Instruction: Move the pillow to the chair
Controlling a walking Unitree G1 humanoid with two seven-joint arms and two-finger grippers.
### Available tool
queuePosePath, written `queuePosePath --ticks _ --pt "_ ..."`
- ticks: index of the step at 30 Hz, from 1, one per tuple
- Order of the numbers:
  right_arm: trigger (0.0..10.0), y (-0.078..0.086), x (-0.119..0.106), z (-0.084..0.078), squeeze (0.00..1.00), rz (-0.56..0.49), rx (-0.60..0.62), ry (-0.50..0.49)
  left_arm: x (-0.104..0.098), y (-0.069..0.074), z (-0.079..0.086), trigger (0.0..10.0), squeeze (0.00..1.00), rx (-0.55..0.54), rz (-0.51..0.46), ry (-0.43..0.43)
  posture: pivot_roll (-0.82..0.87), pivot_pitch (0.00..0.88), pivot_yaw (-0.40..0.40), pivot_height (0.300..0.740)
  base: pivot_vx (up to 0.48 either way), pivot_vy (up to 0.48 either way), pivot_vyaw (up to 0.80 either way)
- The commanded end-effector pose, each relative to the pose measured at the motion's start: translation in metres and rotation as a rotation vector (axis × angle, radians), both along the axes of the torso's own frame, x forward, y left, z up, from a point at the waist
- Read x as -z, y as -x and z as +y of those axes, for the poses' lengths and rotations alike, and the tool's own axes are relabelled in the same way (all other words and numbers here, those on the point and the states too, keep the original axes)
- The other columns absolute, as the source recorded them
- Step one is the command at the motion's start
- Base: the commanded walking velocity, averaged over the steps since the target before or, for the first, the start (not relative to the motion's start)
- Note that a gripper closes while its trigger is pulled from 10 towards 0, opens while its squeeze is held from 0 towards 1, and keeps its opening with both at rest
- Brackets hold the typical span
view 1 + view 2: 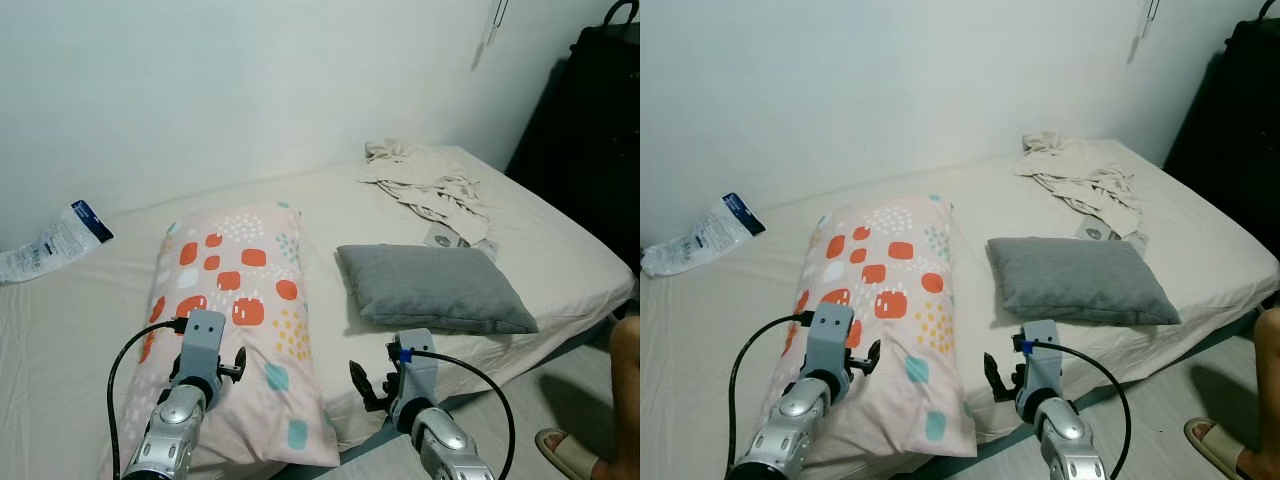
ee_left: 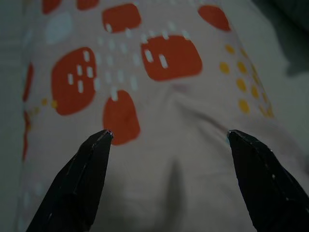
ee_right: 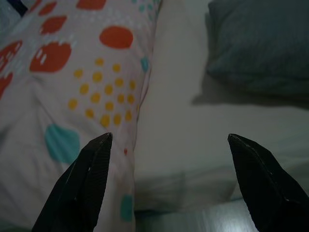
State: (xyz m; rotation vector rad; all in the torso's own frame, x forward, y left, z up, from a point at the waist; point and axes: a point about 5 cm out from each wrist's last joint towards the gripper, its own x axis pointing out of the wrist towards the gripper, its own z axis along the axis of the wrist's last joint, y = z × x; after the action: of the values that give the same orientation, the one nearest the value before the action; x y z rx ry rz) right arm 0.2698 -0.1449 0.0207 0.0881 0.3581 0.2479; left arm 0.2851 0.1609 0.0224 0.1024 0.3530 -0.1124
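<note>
left hand (image 2: pixel 169 137) spread wide over patterned pillow (image 1: pixel 245 290), empty; right hand (image 3: pixel 169 140) likewise wide, empty, at bed (image 1: pixel 560 250) edge; contact unclear, dim wrist views.

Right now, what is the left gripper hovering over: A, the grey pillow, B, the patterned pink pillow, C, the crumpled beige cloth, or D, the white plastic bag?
B: the left gripper hangs open just above the patterned pink pillow, whose orange patches show between its fingers in the left wrist view.
</note>
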Motion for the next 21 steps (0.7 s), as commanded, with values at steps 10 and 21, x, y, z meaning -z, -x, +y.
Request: queuePosePath --ticks 10,21 --pt "10.0 -0.002 -0.008 -0.012 0.0 -0.063 0.096 -0.018 0.01 0.012 0.0 10.0 0.0 0.02 0.041 -0.027 0.03 0.107 -0.035 0.74 0.0 0.0 0.0" --pt "10.0 -0.005 -0.011 -0.007 0.0 -0.09 0.051 -0.003 0.009 0.013 0.001 10.0 0.0 0.0 0.037 -0.031 0.04 0.114 -0.047 0.74 0.0 0.0 0.0"
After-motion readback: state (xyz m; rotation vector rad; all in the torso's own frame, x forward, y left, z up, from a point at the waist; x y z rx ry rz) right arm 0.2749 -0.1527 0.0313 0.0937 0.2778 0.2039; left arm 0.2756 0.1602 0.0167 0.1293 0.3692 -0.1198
